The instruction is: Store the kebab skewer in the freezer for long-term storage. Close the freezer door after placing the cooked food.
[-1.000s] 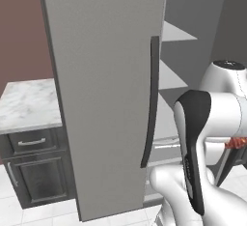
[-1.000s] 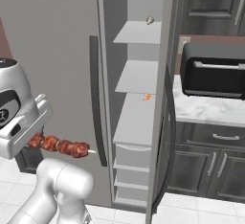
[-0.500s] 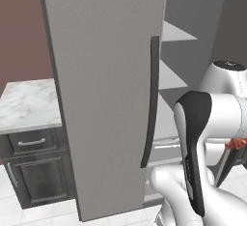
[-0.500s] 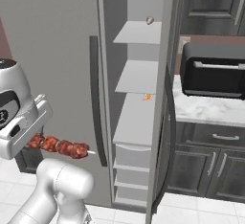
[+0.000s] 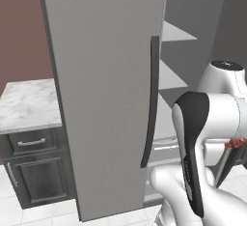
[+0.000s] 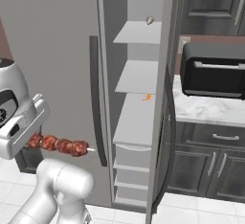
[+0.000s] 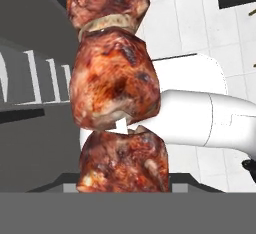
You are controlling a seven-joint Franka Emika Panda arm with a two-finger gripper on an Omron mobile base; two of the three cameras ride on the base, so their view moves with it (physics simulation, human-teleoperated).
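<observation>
Right base view: the kebab skewer (image 6: 58,144) is seen held out level from the gripper (image 6: 29,140) at the end of the white arm, low at the left, with its reddish-brown meat chunks strung in a row and the bare tip of the pale stick pointed toward the open freezer (image 6: 139,113). The jaws are closed on the skewer's near end, though the fingers themselves are hidden behind the hand's housing. In the hand view the skewer (image 7: 114,85) is shown close up, three meat chunks stacked along the frame, with white floor tiles behind them. The skewer is kept outside the freezer, in front of the grey door (image 6: 52,50) with the long dark handle (image 6: 97,108). White shelves and drawers are seen inside the freezer, with a small orange item (image 6: 147,96) on the lowest shelf and a small round item (image 6: 150,20) on the top one. A black toaster oven (image 6: 215,70) is set on the marble counter (image 6: 210,109) to the right. In the left base view the freezer door (image 5: 108,90) is seen standing open, its broad face in view, and a sliver of meat (image 5: 237,144) shows past the arm.
</observation>
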